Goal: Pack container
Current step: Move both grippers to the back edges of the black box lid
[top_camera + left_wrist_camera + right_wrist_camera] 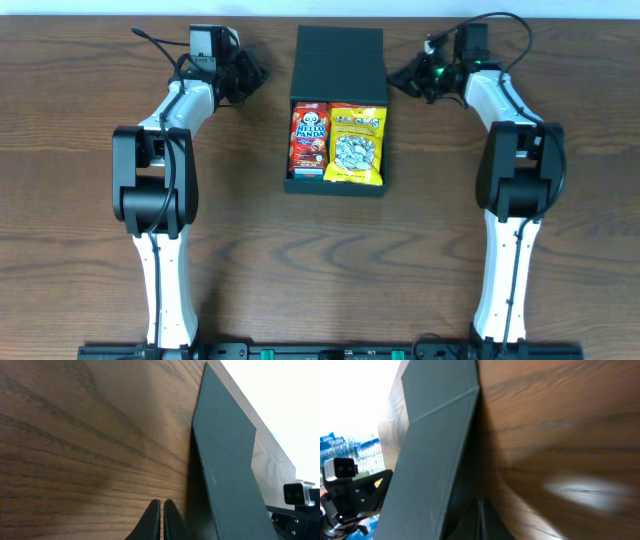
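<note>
Tabletop along both container side edges

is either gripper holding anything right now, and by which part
Nothing is held. The left gripper and the right gripper are both shut on nothing, one on each side of the container, by its open lid.

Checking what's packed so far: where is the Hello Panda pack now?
In the overhead view, the Hello Panda pack lies inside the container, on its left-arm side, beside the yellow snack bag.
</note>
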### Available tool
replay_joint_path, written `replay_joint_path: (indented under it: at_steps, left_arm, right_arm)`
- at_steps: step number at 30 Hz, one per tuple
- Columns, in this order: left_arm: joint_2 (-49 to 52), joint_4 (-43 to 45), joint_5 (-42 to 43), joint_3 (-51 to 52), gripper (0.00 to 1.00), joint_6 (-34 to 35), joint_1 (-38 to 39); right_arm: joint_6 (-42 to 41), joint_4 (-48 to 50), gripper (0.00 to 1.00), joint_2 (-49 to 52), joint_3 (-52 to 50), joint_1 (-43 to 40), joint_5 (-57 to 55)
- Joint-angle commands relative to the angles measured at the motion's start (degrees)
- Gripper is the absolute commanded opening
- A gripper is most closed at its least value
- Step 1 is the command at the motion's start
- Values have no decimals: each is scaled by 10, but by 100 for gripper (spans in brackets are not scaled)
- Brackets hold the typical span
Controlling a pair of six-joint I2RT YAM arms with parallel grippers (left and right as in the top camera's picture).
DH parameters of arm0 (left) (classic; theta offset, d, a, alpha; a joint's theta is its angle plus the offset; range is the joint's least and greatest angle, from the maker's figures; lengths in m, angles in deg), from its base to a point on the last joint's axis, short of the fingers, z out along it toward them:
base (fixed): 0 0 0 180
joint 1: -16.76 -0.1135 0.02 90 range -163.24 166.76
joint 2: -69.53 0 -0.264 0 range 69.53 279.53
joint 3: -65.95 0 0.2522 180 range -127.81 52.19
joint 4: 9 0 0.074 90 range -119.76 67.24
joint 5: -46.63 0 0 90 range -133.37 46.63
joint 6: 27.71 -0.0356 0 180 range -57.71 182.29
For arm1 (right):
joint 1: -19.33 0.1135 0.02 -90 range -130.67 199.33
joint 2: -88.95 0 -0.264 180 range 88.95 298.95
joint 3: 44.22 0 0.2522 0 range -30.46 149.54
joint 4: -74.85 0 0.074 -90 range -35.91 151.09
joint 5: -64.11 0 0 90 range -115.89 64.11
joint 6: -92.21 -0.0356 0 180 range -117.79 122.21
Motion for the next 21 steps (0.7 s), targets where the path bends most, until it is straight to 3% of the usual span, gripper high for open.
replay_joint_path:
  at_steps: [1,13,21]
  left_arm:
    - [12,-2,10,-2,5,6,-2]
    - [12,-4,19,-2,6,6,3]
    - [12,-4,20,-2,6,5,3]
  right_arm:
    - [-5,-1,1,10,6,14,8]
    - [17,20,1,11,6,21,38]
    - [33,91,1,11,6,17,123]
